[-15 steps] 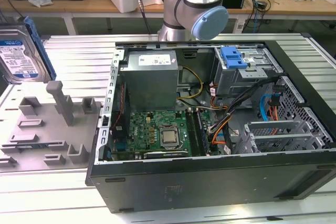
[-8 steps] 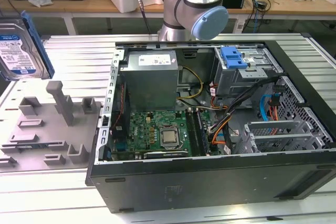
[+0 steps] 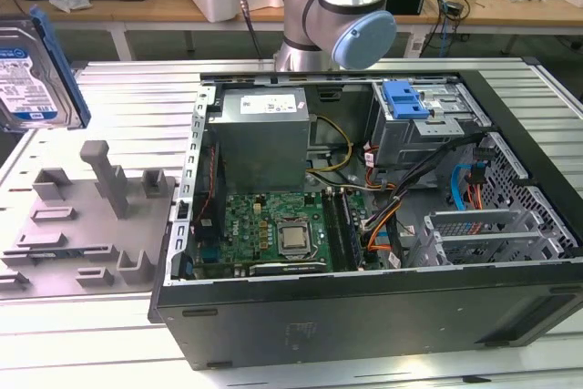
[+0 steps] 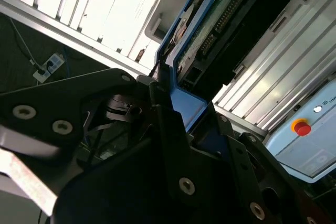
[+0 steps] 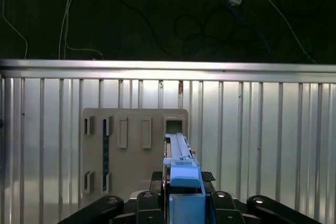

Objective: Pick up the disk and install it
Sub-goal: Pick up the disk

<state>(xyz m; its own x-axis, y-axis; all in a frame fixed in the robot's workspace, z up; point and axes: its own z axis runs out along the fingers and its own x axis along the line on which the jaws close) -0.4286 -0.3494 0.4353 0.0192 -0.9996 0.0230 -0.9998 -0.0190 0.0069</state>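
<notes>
The disk (image 3: 35, 72), a silver hard drive with a blue-and-white label in a blue carrier rail, hangs upright in the air at the exterior view's left edge, above the slatted table. In the first wrist view the disk (image 5: 181, 167) shows edge-on, rising from between the black fingers of my gripper (image 5: 182, 199), which is shut on it. The second wrist view shows the disk (image 4: 220, 30) from close up, its connector side and blue rail clamped at my gripper (image 4: 176, 111).
A grey fixture plate (image 3: 91, 216) with slots and posts lies on the table below the disk, also seen as the fixture plate (image 5: 134, 150). The open computer case (image 3: 364, 316) lies to the right, with a drive bay and blue latch (image 3: 405, 97). The arm's base (image 3: 342, 6) stands behind it.
</notes>
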